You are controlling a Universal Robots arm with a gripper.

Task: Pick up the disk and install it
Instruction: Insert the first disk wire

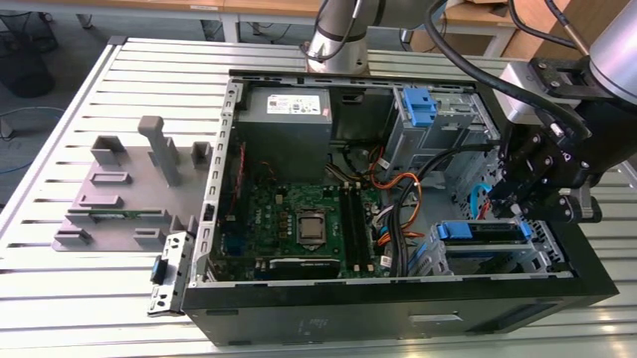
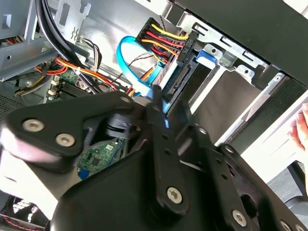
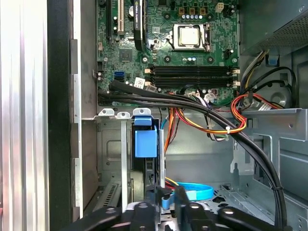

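Observation:
The disk (image 1: 482, 232) sits slotted in the drive cage at the case's front corner, on the exterior view's right, with its blue carrier facing up. In the first wrist view its blue carrier tab (image 3: 146, 142) stands on edge inside the bay. My gripper (image 1: 503, 212) hangs just above the cage, beside the disk's rear end. In both wrist views the gripper (image 3: 169, 198) (image 2: 161, 103) is closing around the end of a blue data cable (image 3: 195, 191) that loops up from it. A black power plug (image 2: 179, 72) with red and yellow wires sits at the disk's rear end.
The open case holds a motherboard (image 1: 309, 224), a grey power-supply box (image 1: 286, 112) and a second cage with a bare blue bracket (image 1: 420, 108). Black and orange cables (image 3: 216, 120) cross beside the bay. A grey fixture (image 1: 130, 186) lies on the exterior view's left. A hand (image 2: 301, 127) shows outside the case.

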